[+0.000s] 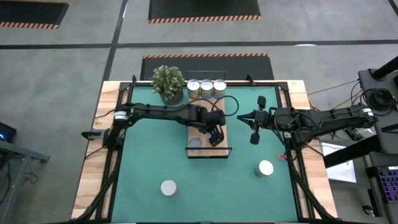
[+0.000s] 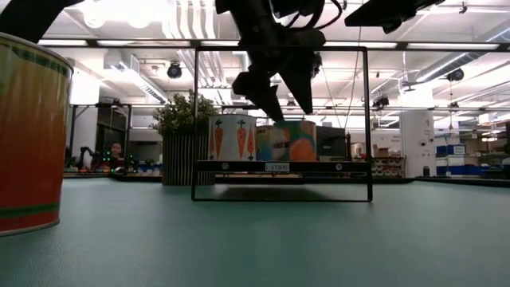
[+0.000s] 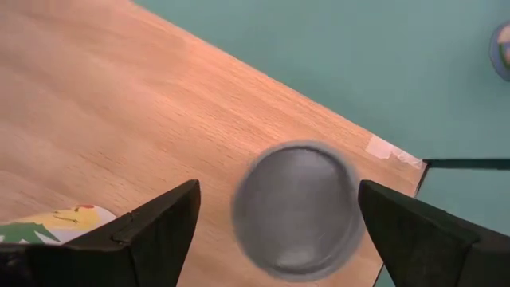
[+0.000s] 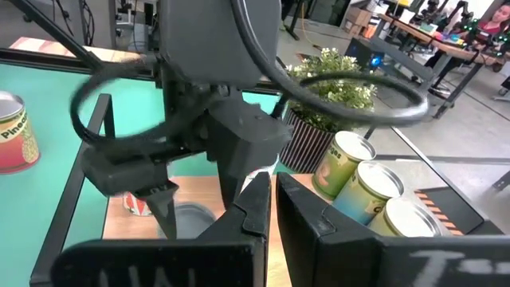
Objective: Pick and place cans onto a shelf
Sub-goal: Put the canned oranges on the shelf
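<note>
The shelf, a light wooden board in a black wire frame, stands mid-table on the green mat. Two cans stand upright on the board near its near end. My left gripper hangs open just above and beside one of them. In the left wrist view one can top shows between the two spread fingers, with bare wood on both sides. My right gripper is shut and empty, held in the air to the right of the shelf.
Three cans stand in a row at the far edge beside a potted plant. Two more cans stand on the mat, one near left and one near right. A cable loops over the shelf's far end.
</note>
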Tool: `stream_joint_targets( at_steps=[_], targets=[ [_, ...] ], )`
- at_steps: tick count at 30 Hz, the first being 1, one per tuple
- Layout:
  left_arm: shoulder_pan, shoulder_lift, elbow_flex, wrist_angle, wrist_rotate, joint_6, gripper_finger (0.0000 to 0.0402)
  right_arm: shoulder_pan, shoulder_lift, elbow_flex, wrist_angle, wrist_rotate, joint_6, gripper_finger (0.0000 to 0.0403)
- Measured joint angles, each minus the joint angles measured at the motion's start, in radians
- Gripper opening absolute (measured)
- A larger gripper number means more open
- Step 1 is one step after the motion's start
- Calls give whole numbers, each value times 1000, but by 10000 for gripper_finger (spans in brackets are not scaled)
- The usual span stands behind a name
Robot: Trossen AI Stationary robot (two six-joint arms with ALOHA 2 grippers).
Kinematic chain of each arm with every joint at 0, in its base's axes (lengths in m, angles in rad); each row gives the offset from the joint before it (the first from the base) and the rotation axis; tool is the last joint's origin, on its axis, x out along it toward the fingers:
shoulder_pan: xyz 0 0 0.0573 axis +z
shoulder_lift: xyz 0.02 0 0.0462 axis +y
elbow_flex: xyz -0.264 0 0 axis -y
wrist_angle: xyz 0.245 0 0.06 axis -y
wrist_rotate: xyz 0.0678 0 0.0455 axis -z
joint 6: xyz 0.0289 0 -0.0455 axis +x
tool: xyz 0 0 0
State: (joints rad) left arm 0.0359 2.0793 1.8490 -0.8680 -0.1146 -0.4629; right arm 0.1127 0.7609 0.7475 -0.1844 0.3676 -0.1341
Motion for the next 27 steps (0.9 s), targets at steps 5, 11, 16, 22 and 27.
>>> stream_joint_targets(
  at_steps=[5,11,16,22,27],
  targets=[
    [-23,-43,25,-3,-1,91,324,0,0,0,-1,0,3,13],
    [-103,-114,37,-27,-100,253,324,0,0,0,0,0,8,13],
    [-212,-184,28,-36,-289,376,324,0,16,0,2,0,10,13],
    [-316,-311,-158,106,-304,544,324,-1,48,0,18,0,18,13],
    [-343,-511,-447,389,-314,591,324,-20,74,0,25,0,54,13]
  ],
)
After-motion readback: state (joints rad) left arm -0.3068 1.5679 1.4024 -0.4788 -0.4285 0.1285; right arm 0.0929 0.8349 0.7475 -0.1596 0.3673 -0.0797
